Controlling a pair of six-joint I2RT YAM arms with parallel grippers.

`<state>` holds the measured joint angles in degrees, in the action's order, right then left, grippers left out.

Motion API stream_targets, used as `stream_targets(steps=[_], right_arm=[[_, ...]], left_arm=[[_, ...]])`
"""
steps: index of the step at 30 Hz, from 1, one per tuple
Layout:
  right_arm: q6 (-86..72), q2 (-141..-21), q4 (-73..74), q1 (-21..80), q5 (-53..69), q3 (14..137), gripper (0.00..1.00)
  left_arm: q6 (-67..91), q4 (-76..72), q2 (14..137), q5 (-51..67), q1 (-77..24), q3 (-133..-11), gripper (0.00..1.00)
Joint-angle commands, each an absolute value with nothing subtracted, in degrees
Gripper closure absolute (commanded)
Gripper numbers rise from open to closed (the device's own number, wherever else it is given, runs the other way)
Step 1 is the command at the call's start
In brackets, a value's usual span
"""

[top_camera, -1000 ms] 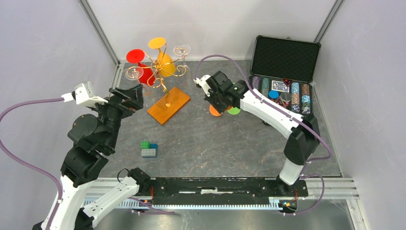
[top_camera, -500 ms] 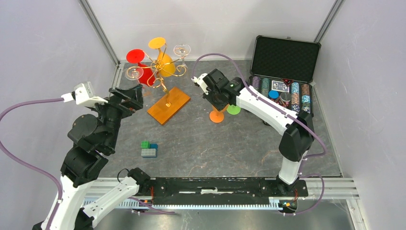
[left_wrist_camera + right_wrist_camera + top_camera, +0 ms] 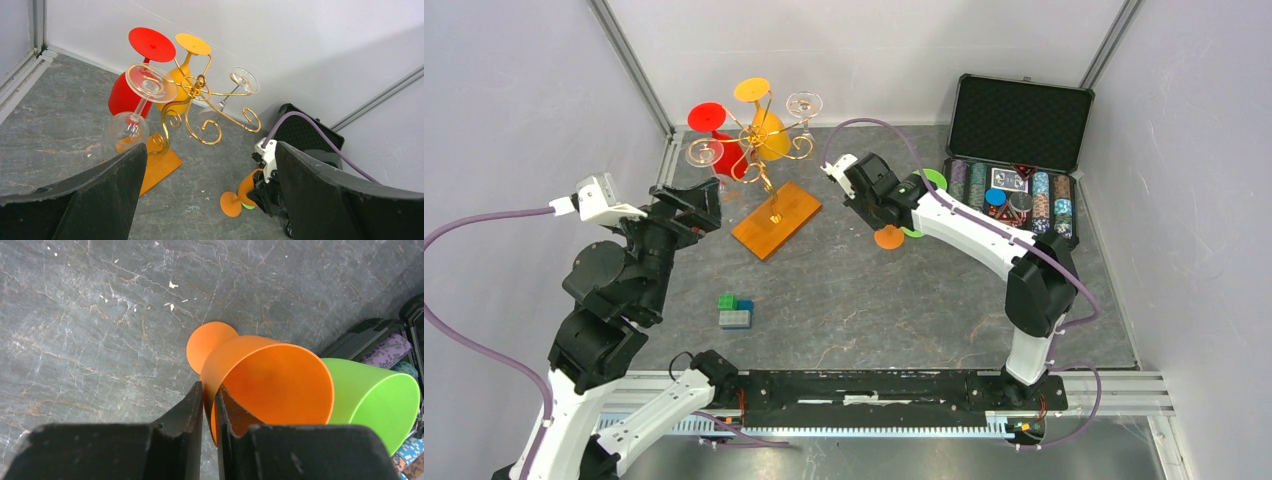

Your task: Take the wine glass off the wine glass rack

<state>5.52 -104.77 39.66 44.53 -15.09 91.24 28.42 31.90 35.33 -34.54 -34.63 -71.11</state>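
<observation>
The orange glass (image 3: 270,385) is already off the rack (image 3: 779,222) and sits well to the rack's right, so the main step looks done for this glass. The right gripper (image 3: 210,390) is clamped on its wall at the rim, one finger inside the bowl and one outside. The glass hangs tilted, foot pointing down toward the table (image 3: 874,320); whether the foot touches the table cannot be told. What seems left is to stand it up and let go.

A green glass (image 3: 380,395) stands just beside the orange one, on the side away from the rack, also off the wire arms. Beyond both, farther from the rack, is an open case (image 3: 1021,115).

Four glasses remain on the rack, each upside down with its foot hooked over a curled arm: a red glass (image 3: 151,44) and a yellow glass (image 3: 192,44) at the rack's back, and two clear glasses (image 3: 127,131) on the left and right arms. Two arms at the rack's front are bare.

The left gripper (image 3: 210,146) hovers just left of the rack's base, jaws spread wide with nothing between them.

The orange glass is opaque plastic-looking, with a smooth tapered bowl, a short stem and a round flat foot. It should be light, and its thin wall may flex in the pinch.
</observation>
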Motion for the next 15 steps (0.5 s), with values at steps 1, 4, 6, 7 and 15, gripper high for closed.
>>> stream_targets(steps=[1,4,6,7,15], right_arm=[[6.33,-102.42,32.61,44.67,-16.06,88.61,0.83],[6.25,-102.3,30.47,44.83,-15.93,87.92,0.83],[6.09,-102.62,29.8,44.82,-15.7,88.01,0.83],[5.98,-102.83,29.51,44.82,-15.71,88.02,0.83],[4.85,-103.53,27.75,44.82,-12.59,88.41,0.83]], left_arm=[[25.98,31.97,35.28,-36.38,-34.84,-71.63,0.0],[25.98,31.99,35.27,-36.43,-34.86,-71.63,0.0],[26.01,32.04,35.23,-36.53,-34.85,-71.63,0.0],[25.92,32.08,35.11,-36.61,-34.89,-71.63,0.0],[25.6,32.43,34.61,-37.15,-34.88,-72.16,0.0]])
